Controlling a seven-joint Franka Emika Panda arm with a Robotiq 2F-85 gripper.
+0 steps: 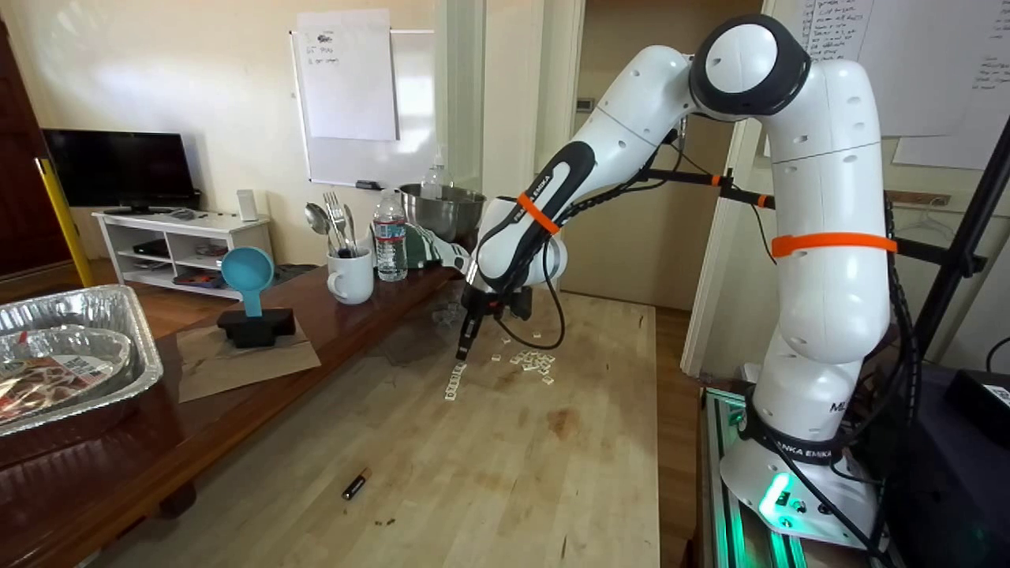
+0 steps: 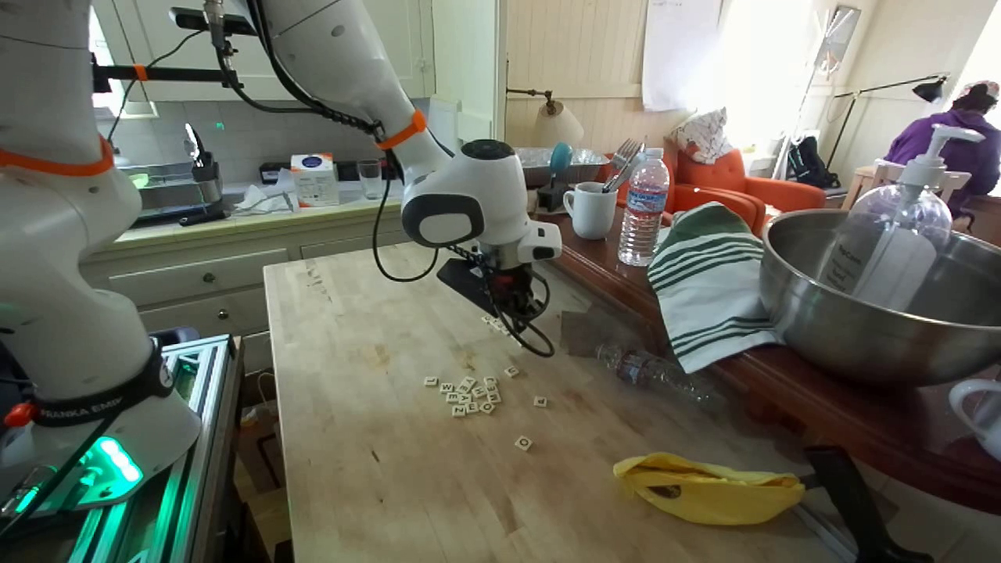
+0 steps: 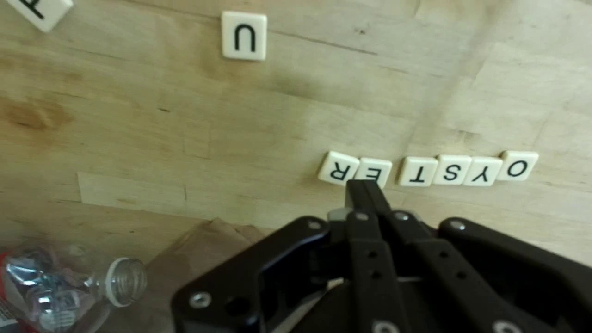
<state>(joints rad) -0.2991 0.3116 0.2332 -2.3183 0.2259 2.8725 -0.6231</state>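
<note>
My gripper [image 3: 362, 181] points down at the wooden table with both fingers pressed together and nothing visible between them. In the wrist view its tips overlap the lower edge of the E tile [image 3: 375, 171]; whether they touch it I cannot tell. Beside E lies the tilted R tile [image 3: 339, 168]. Across a small gap come the T tile [image 3: 417, 171], S tile [image 3: 452, 169], Y tile [image 3: 483, 171] and O tile [image 3: 517, 165], side by side. Apart from this row sits a U tile [image 3: 244, 36]. An exterior view shows several loose letter tiles [image 2: 471, 396] in a cluster.
A clear plastic bottle [image 2: 649, 367] lies by the raised dark wood counter [image 1: 347, 335]. On that counter stand a white mug [image 1: 351, 276], a water bottle [image 1: 390, 237] and a steel bowl [image 2: 884, 328]. A yellow banana-shaped pouch [image 2: 708, 489] and a battery [image 1: 356, 483] rest on the table.
</note>
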